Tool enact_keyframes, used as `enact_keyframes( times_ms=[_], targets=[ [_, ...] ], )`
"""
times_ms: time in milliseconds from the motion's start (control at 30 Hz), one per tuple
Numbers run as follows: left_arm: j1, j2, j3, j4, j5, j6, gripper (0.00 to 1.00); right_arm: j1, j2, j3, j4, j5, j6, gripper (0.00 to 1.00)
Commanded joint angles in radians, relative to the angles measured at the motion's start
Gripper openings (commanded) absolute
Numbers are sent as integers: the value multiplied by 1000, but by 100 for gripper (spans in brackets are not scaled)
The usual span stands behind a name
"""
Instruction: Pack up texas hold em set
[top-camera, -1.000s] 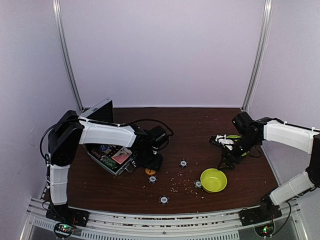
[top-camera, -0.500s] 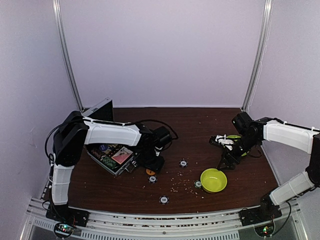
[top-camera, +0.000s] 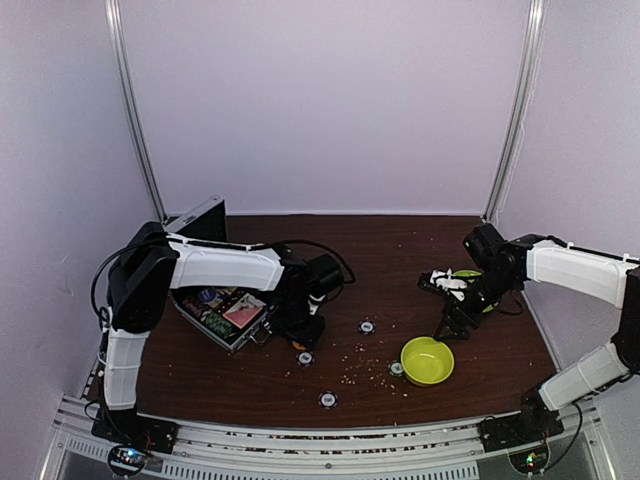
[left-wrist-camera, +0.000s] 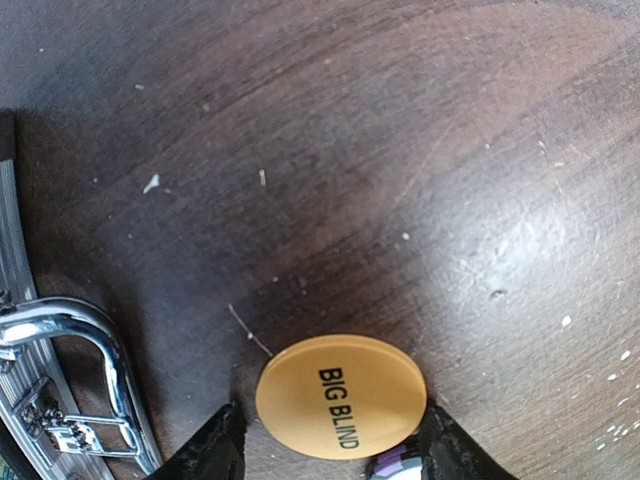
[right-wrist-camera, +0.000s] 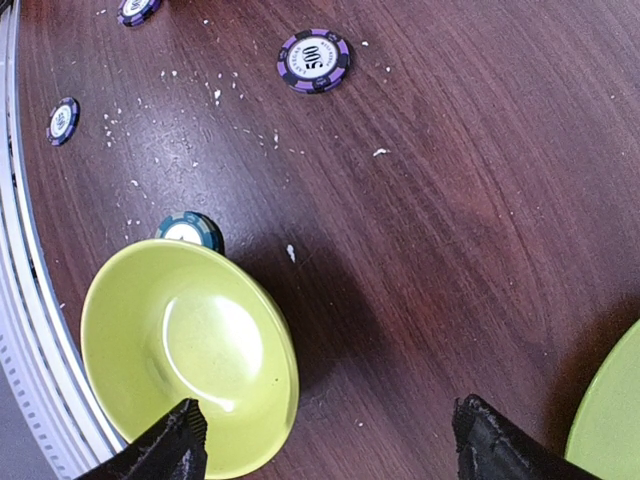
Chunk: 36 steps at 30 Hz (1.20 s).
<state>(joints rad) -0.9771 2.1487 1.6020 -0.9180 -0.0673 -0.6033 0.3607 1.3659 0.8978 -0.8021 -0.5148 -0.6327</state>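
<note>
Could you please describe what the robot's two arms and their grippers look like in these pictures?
Both arms pair white shell links with black joints and black bases on a slotted aluminium rail. The left arm carries a looping black cable; the right arm matches it. The left gripper and right gripper have matte black fingers.
</note>
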Motion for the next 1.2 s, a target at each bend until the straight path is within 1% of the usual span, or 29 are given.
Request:
enact_keyframes(
  times_ms=[0, 133, 500, 700, 800, 933, 1100, 1167],
  targets=[
    [-5, 49, 11, -1, 6, 31, 62, 9, 1, 25, -17, 12, -10, 86],
    [-5, 50, 16, 48, 9, 35, 62, 10, 1, 26, -18, 10, -12, 86],
    [-5, 83, 23, 16, 16, 29, 57, 12, 6, 29, -22, 13, -13, 86],
    [-5, 98, 24, 1, 21, 34, 51, 14, 9, 27, -25, 14, -17, 86],
    [-5, 88, 35, -22, -8, 46, 48, 15, 10, 28, -26, 15, -18, 86],
    [-5, 24, 49, -21, -23, 83, 46, 15, 16, 29, -26, 18, -17, 86],
    [1, -104, 75, -32, -99, 113, 46, 17, 24, 31, -29, 19, -16, 87],
    [14, -140, 81, -43, -105, 119, 46, 17, 25, 31, -27, 21, -16, 86]
  ],
)
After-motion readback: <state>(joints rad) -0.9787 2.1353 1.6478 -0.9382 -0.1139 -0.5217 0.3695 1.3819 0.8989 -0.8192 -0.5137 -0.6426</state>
